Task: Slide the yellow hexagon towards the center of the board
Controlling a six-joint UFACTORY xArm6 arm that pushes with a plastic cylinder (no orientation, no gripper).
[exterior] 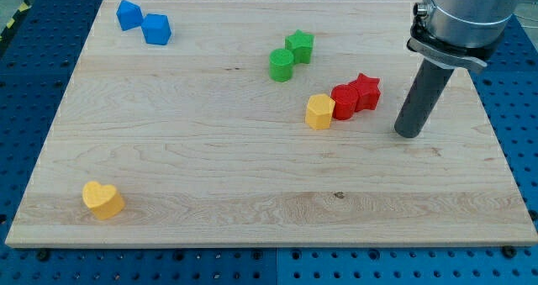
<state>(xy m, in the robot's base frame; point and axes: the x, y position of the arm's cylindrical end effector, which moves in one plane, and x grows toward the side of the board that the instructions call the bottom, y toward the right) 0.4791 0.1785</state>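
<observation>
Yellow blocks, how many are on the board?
2. The yellow hexagon sits right of the board's middle, touching a red block. The yellow heart is near the view's bottom left corner. None looks hidden.

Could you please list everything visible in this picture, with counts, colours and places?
blue blocks: two, blue, touching, board's top left corner.
green cylinder: one, green, top centre.
green star: one, green, touching the cylinder's upper right.
yellow hexagon: one, yellow, right of centre, touching the red pair.
red blocks: two, red, one a star, touching.
yellow heart: one, yellow, bottom left.
board: one, light wood, on a blue perforated table.
my tip: one, dark rod, right of the red blocks, apart.
</observation>
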